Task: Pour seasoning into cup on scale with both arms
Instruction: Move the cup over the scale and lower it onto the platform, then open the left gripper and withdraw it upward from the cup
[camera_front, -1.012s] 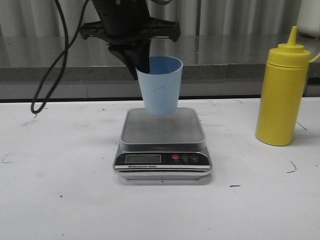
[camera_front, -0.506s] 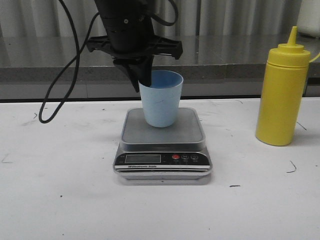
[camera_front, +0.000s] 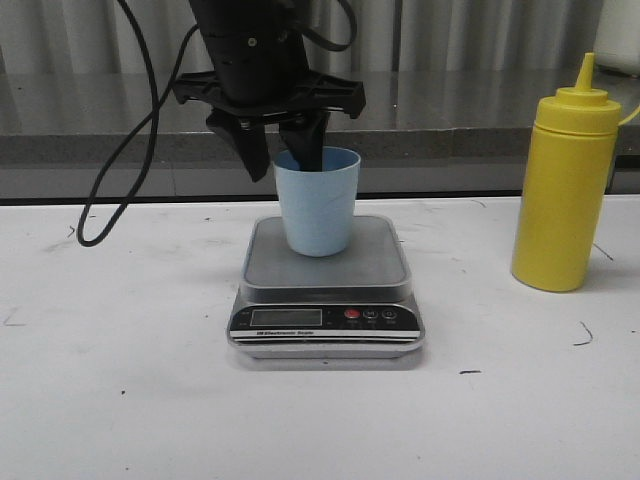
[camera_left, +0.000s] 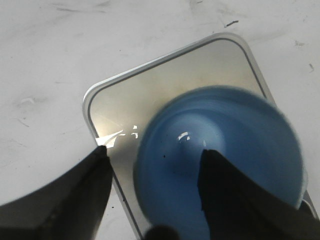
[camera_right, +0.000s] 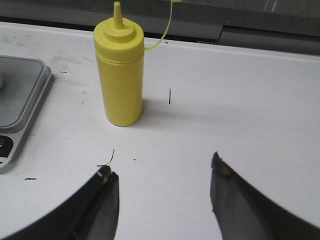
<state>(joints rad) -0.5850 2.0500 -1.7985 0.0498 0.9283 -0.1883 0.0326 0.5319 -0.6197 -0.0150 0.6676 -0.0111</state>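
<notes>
One cup (camera_front: 318, 203) stands upright on the scale (camera_front: 327, 262), centre of the frame; the left gripper (camera_front: 285, 150) has its fingers spread, one inside the rim, one outside. The right gripper (camera_right: 162, 192) is open too. The seasoning (camera_front: 563, 184), at the right edge, looks light and squeezable; best held at mid-body. The panel's writing is unreadable.

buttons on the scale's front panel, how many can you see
3, in a row on the black panel of the scale, right of the LCD: a red button, then two dark buttons.
</notes>
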